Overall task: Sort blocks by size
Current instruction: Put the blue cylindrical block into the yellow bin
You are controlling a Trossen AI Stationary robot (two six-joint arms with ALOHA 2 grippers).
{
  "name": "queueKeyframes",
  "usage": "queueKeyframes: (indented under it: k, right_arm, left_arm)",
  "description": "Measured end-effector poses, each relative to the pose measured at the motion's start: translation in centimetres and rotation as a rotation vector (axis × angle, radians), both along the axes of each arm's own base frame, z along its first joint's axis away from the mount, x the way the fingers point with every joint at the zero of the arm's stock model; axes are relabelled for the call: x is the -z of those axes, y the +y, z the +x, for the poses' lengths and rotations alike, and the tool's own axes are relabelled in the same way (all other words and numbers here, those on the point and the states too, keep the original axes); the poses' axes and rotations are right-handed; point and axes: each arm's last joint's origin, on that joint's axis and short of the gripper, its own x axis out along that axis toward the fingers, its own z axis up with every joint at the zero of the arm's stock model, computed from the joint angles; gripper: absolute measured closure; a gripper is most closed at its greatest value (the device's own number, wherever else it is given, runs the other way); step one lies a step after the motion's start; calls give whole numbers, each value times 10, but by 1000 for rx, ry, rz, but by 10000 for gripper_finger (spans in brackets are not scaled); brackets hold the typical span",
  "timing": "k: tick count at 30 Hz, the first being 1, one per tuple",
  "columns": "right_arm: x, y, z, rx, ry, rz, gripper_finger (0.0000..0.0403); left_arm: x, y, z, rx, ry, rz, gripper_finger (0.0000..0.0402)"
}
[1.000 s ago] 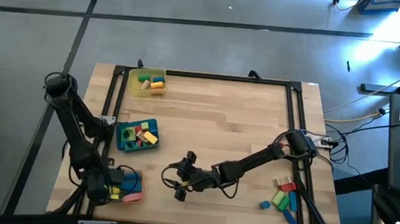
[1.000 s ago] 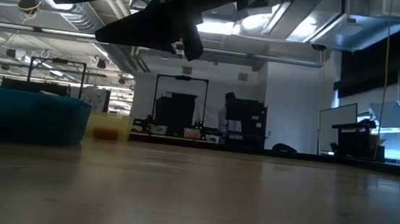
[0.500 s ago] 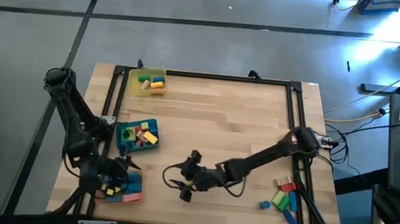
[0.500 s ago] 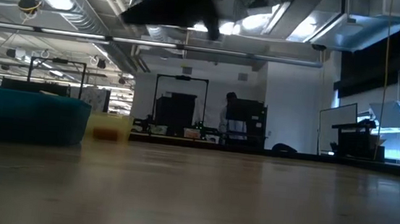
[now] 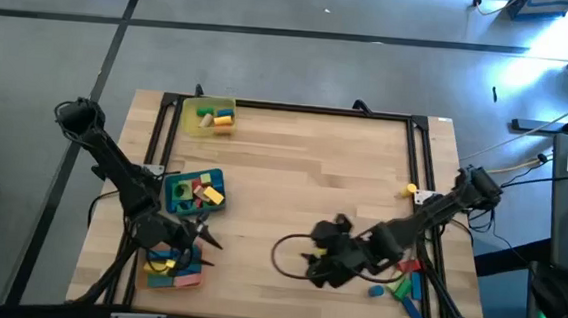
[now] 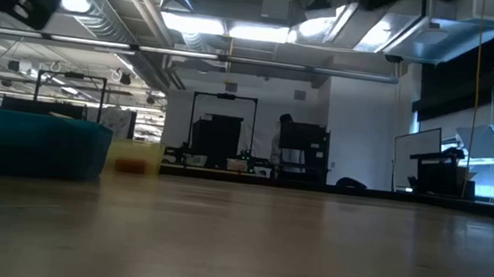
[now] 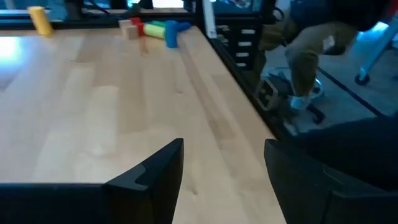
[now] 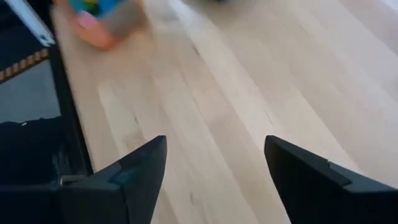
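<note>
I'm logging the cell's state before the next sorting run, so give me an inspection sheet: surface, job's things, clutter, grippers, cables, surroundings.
Surface: bare wooden table, black frame around it.
Job's things: loose blocks at the near right corner; one yellow block at the right rail; others sit in the yellow tray, blue tray and orange tray.
Clutter: nothing seen.
Grippers: left gripper open, empty, between blue and orange trays; right gripper open, empty, over bare wood left of the loose blocks.
Cables: black loop by the right gripper.
Surroundings: concrete floor; equipment racks behind.
</note>
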Motion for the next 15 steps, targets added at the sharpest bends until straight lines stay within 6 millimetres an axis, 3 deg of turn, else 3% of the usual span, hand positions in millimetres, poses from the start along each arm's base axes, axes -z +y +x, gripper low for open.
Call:
queueKeyframes:
  k: [9,15]
  right_arm:
    - [2,16,-65,304,367,238,130]
    - [7,32,-94,500,545,303,130]
  left_arm:
    - [16,15,2,-65,17,-23,194]
    - [17,15,1,-61,17,-18,194]
